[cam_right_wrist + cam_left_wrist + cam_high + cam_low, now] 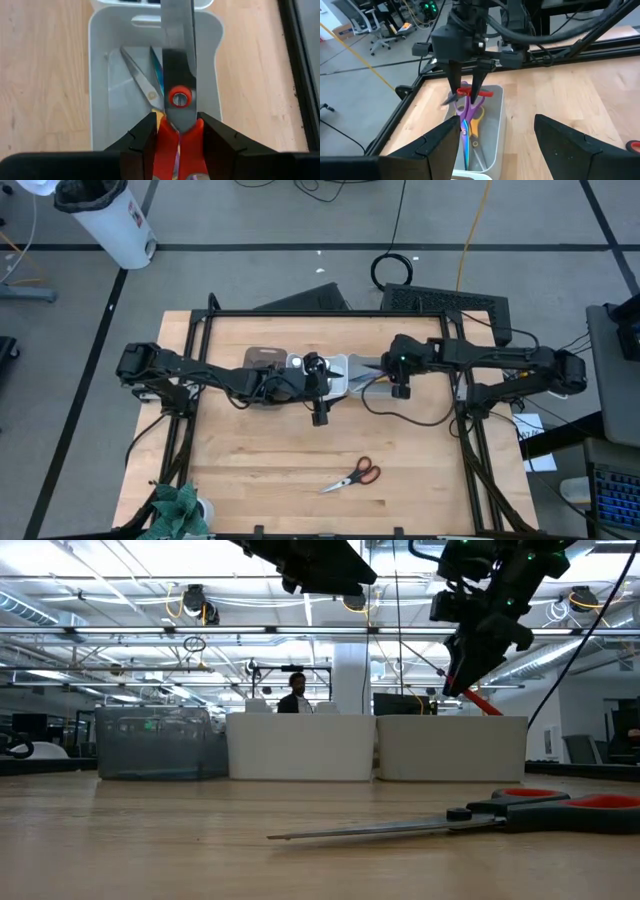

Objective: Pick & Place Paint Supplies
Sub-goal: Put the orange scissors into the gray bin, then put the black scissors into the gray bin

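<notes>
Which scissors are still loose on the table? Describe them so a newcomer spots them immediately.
Start at the wooden table, then look to its near, bare half, away from the bins. The red-handled scissors lie flat there alone; the other pairs sit in the grey bin or hang from the right gripper.

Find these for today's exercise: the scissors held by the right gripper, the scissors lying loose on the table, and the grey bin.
held red-handled scissors (179,97): right wrist view, on the pivot screw.
loose scissors (353,476): high view, near where the blades cross.
grey bin (98,70): right wrist view, on its side wall.
</notes>
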You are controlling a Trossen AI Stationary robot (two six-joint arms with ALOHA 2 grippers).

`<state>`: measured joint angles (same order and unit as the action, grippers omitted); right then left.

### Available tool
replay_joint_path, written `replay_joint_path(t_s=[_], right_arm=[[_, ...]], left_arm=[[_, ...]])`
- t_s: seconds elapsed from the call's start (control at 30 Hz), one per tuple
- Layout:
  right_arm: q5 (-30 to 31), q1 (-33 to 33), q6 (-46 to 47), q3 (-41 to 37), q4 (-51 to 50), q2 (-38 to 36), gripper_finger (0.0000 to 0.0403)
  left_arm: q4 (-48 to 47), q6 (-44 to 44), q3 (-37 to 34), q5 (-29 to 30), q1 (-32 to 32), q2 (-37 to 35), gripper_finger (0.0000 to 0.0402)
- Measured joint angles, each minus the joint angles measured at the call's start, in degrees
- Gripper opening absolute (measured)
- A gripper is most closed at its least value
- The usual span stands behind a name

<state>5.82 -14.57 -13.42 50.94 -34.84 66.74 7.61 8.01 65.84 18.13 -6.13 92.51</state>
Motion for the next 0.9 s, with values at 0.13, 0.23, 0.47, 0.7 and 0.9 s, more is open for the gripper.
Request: replay_joint_path(t_s=[0.13, 0.23, 0.47, 0.7, 0.9], right_arm=[[0.0, 0.0, -1.4, 0.0, -0.1, 1.3, 0.0112], [0.1, 0.0, -1.0, 0.0, 0.2, 2.0, 0.0162], [0.2, 0.0, -0.8, 0.0, 0.4, 2.5, 0.0270], [0.1, 0.1, 0.8, 0.0, 0.4, 2.1, 0.0286], [0.1, 2.7, 3.8, 0.0, 3.0, 1.9, 0.0276]], left_arm=[[-0.1, -0.1, 0.0, 0.0, 0.0, 0.0, 0.0262], [-0.2, -0.5, 0.0, 0.0, 0.0, 0.0, 0.0262], [-0.5, -0.6, 0.0, 0.0, 0.0, 0.0, 0.0262], [-0.6, -0.6, 0.0, 0.0, 0.0, 0.0, 0.0262], [-0.6, -0.6, 0.0, 0.0, 0.0, 0.0, 0.0262]])
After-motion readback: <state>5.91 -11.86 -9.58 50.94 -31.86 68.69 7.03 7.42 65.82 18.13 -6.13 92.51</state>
